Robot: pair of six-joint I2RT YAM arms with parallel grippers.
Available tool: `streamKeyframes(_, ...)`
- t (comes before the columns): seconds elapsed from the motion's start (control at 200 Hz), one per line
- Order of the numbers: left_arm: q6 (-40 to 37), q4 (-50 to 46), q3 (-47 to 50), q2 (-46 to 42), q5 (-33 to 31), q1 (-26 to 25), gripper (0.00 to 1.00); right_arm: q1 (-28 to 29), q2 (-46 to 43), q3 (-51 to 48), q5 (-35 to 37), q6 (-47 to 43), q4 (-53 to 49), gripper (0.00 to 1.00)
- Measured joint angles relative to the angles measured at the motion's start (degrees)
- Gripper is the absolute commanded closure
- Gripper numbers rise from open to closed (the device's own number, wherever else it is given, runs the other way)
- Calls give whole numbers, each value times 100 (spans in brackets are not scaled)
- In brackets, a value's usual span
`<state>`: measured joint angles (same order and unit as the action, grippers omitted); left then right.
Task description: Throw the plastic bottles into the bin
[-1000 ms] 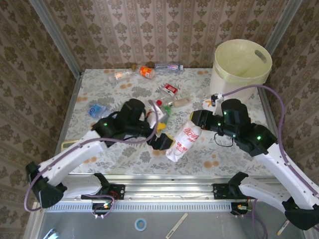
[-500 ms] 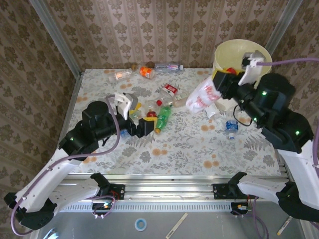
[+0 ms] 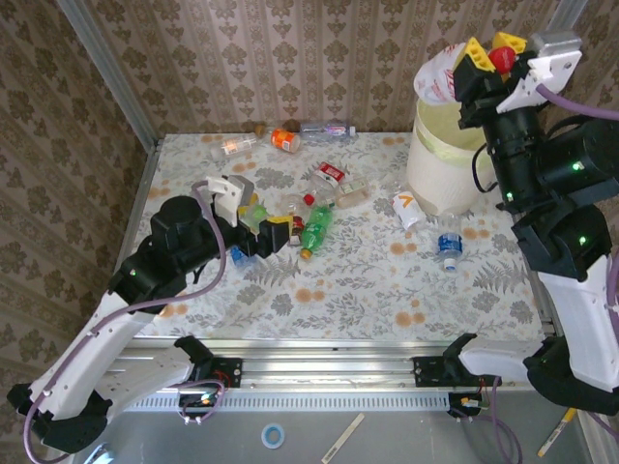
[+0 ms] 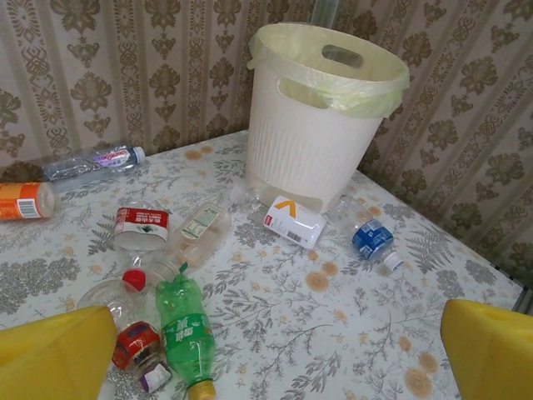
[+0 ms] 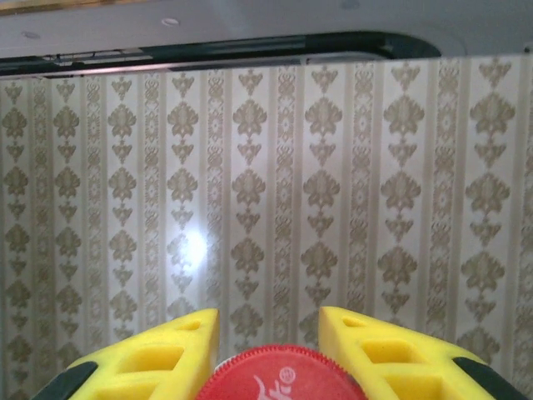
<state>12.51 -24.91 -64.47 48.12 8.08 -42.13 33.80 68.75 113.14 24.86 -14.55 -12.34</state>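
Crushed bottle pinched high at the bin, other arm spread wide.

The right gripper sits up at the far right. Its yellow fingers are clamped on the crushed bottle at its red cap, and in the top view the clear body overlaps the bin's left rim. The left gripper hovers with its jaws spread wide and nothing between them, over the cluster at mid-table where a green bottle lies. A blue-labelled bottle lies on the near side of the bin. An orange bottle rests by the far edge of the table.
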Motion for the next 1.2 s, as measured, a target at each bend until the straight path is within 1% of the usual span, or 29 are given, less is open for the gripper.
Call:
streamKeyframes(0.155,46,0,0,2,-2,98,0,-306,269,225,-87,-186,61,100)
streamKeyframes(0.345,101,-2,0,2,2,142,0,-1126,688,599,-234,59,11,100)
streamKeyframes(0.445,144,-9,0,13,22,173,0,-1725,1248,1233,-227,437,-238,100)
streamKeyframes(0.51,190,-9,0,55,50,173,0,-2144,1843,1943,-184,817,-623,100)
streamKeyframes(0.52,205,-9,0,61,59,173,0,-2203,1954,2092,-170,903,-732,99)
streamKeyframes(0.53,212,-7,0,72,66,173,0,-2264,2085,2258,-164,977,-841,95)
streamKeyframes(0.575,258,0,4,131,98,173,0,-2490,2653,3012,-101,1283,-1290,74)
streamKeyframes(0.64,345,50,48,238,151,173,0,-2723,3515,4089,-68,1685,-1993,63)
streamKeyframes(0.675,413,92,92,306,173,173,0,-2815,3967,4625,-52,1897,-2402,47)
streamKeyframes(0.685,437,98,107,330,179,173,0,-2837,4087,4750,-44,1980,-2520,40)
streamKeyframes(0.71,481,105,138,380,190,173,0,-2892,4352,5025,-33,2096,-2780,29)
streamKeyframes(0.73,525,116,168,435,205,173,0,-2924,4503,5143,-15,2223,-2949,24)
streamKeyframes(0.76,595,118,212,514,221,173,0,-2970,4688,5219,4,2358,-3213,19)
streamKeyframes(0.83,752,63,269,732,214,177,0,-3027,4868,5084,2,2632,-3764,11)
streamKeyframes(0.885,883,-39,271,940,181,208,0,-3045,4861,4776,-26,2767,-4041,7)
streamKeyframes(1.04,1154,-527,267,1469,42,404,0,-3045,4354,3652,-520,2990,-4129,4)
streamKeyframes(1.11,1207,-809,234,1679,37,551,0,-3042,4061,3368,-857,3088,-4194,4)
streamKeyframes(1.195,1316,-1268,79,1976,-26,780,0,-3040,3713,3246,-1333,3204,-4271,3)
